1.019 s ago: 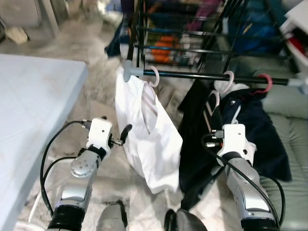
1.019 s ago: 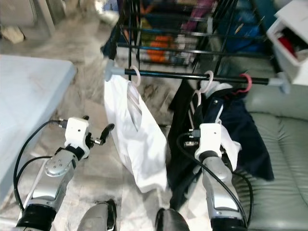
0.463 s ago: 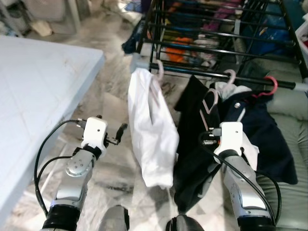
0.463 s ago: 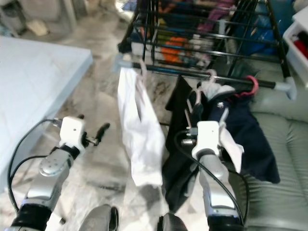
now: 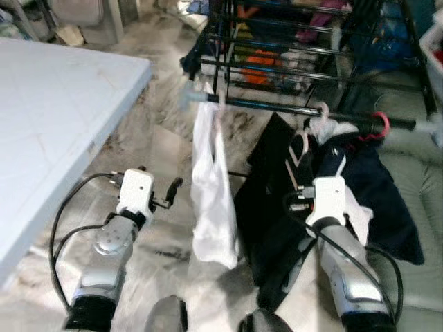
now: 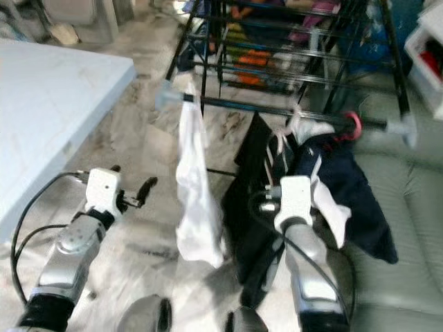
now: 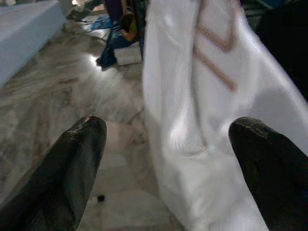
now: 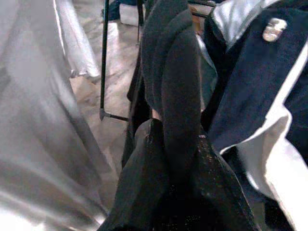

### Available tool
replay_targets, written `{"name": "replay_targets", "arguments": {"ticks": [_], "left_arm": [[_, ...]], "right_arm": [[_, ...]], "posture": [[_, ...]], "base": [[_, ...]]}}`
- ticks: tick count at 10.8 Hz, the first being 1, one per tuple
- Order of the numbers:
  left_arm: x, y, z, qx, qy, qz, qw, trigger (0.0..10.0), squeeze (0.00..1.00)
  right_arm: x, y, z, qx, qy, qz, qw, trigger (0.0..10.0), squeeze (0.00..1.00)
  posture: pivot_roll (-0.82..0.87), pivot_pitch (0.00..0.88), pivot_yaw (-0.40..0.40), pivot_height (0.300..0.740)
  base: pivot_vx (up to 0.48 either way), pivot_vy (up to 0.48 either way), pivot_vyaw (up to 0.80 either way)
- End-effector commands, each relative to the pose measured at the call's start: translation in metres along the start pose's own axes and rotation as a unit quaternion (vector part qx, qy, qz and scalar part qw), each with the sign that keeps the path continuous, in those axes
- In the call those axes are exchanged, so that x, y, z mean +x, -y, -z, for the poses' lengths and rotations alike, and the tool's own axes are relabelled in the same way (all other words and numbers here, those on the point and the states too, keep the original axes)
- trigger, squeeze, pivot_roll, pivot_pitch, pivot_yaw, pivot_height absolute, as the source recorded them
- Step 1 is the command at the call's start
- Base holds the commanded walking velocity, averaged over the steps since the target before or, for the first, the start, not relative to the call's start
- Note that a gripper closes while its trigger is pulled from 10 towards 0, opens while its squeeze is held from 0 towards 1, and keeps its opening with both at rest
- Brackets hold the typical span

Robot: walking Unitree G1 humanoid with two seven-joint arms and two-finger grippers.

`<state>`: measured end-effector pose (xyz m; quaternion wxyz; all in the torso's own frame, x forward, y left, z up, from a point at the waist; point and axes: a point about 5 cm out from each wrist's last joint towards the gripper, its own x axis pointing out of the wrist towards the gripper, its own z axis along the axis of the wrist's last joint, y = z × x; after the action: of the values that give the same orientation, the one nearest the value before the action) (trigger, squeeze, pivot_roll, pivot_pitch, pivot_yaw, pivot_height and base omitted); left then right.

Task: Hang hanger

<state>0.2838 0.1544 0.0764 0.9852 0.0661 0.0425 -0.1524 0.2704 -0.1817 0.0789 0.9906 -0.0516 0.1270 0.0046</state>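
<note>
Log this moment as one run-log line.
left gripper: open, facing white garment hanging on black rail | right gripper: shut on black garment | navy jacket: hung on rail

My fingers point(image 7: 77, 168) are matt black, faintly grainy rubber. The white shirt point(image 5: 211, 200) before me is smooth cloth with a soft sheen; the black garment point(image 5: 266, 207) beside it is dull fabric. The rack rail point(image 5: 277, 107) is dark painted metal, the floor point(image 5: 159, 149) glossy veined marble, my arms point(image 5: 104, 263) brushed silver metal.
</note>
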Motion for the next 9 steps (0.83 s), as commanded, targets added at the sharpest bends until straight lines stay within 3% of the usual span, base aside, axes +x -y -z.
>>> {"name": "replay_targets", "arguments": {"ticks": [1,2,3,4,5,7,9], "left_arm": [[0.000,0.002,0.002,0.003,-0.008,0.005,1.000,10.0,0.00],[-0.001,-0.002,0.000,-0.020,0.001,-0.003,1.000,10.0,0.00],[0.000,-0.005,-0.001,-0.024,0.004,-0.013,1.000,10.0,0.00],[0.002,-0.006,-0.003,-0.020,0.008,-0.015,1.000,10.0,0.00],[0.006,-0.007,-0.007,-0.017,0.016,-0.019,1.000,10.0,0.00],[0.005,-0.011,-0.007,-0.011,0.015,-0.021,1.000,10.0,0.00],[0.003,-0.014,-0.007,-0.007,0.015,-0.028,0.999,10.0,0.00]], "right_arm": [[-0.004,-0.001,0.011,0.003,-0.017,-0.014,1.000,10.0,0.00],[0.004,0.014,-0.004,-0.028,0.019,-0.005,0.999,10.0,0.00],[0.014,0.033,-0.021,-0.034,0.055,0.022,0.998,10.0,0.00],[0.021,0.041,-0.039,-0.054,0.099,0.036,0.993,10.0,0.00],[0.036,0.049,-0.076,-0.072,0.164,0.057,0.982,10.0,0.00],[0.055,0.045,-0.123,-0.067,0.227,0.062,0.970,10.0,0.00],[0.059,0.034,-0.152,-0.061,0.282,0.060,0.956,10.0,0.00]], "posture": [[-0.05,0.095,-0.032,0.740],[-0.06,0.090,-0.029,0.740],[-0.06,0.085,-0.028,0.740],[-0.06,0.076,-0.026,0.740],[-0.06,0.074,-0.021,0.740],[-0.06,0.071,-0.013,0.740],[-0.04,0.076,-0.014,0.740]], "base": [[0.000,0.000,0.00],[0.000,0.000,0.00],[0.000,0.000,0.00],[0.000,0.000,0.00],[0.000,0.000,0.00],[0.000,0.000,0.00],[0.000,0.000,0.00]]}}
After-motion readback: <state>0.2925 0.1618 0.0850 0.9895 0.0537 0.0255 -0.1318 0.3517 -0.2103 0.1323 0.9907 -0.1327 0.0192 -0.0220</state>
